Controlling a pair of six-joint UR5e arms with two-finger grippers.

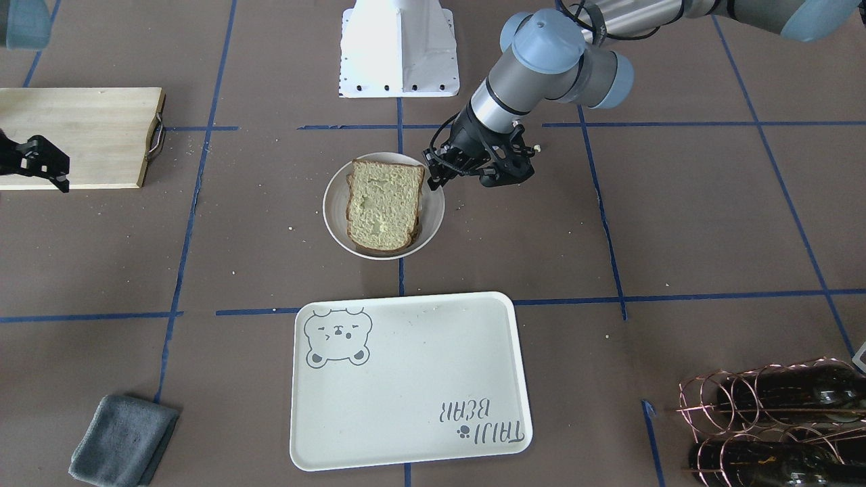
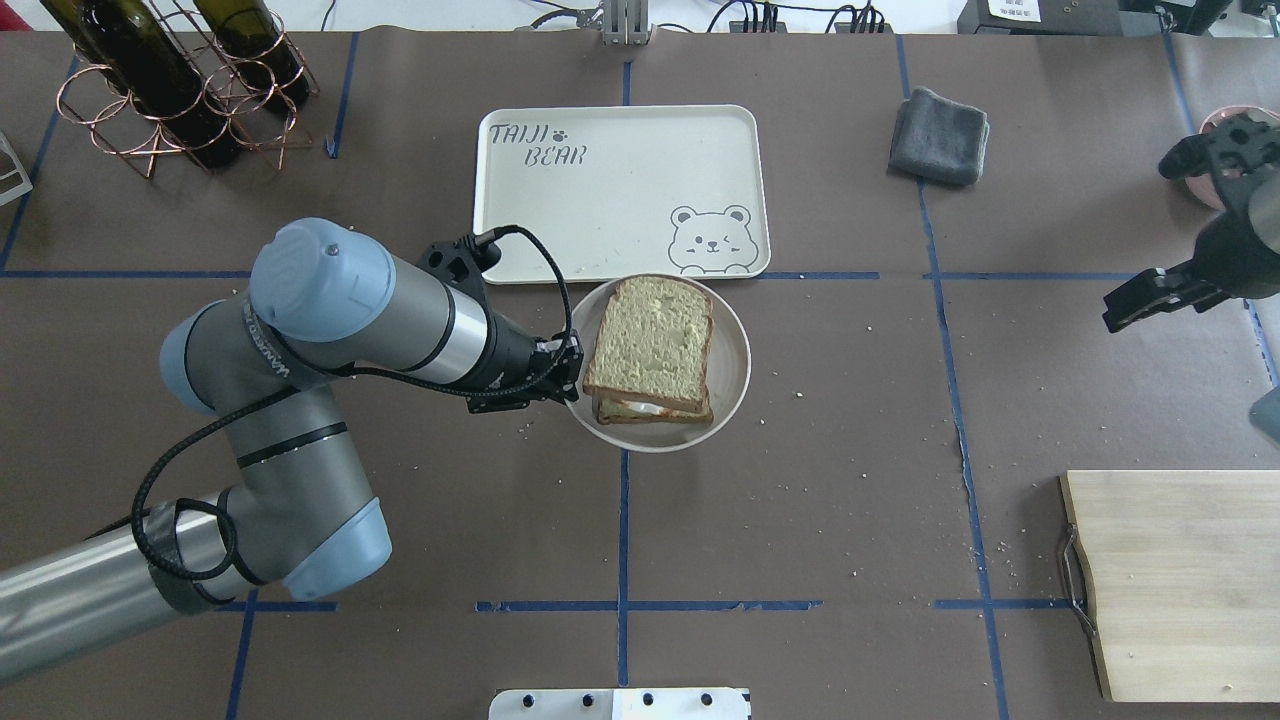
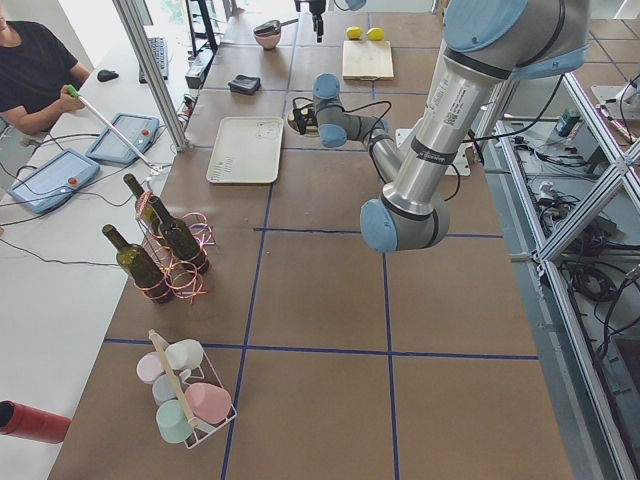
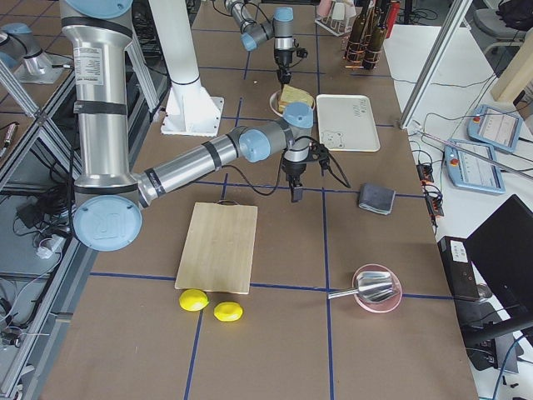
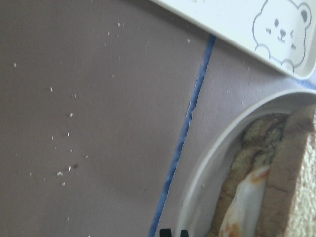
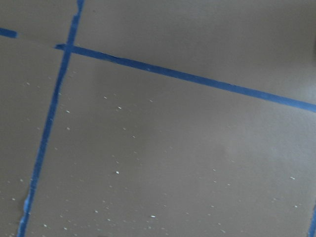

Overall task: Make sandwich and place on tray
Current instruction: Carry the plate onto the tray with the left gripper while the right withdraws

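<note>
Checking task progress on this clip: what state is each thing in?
sandwich: assembled, egg inside, on the plate.
plate: held up by the left tool, off the tray.
tray: no plate on it yet.
left tool: at the plate's rim; shut on it.
right tool: off to the side over the table; open or shut unclear.

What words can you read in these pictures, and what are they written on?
"TAIJI BEAR": grey letters with a paw print, on the tray, in the corner opposite the bear face.
Lettering on the left arm: too blurred to read.
No other words or numbers can be read.
</note>
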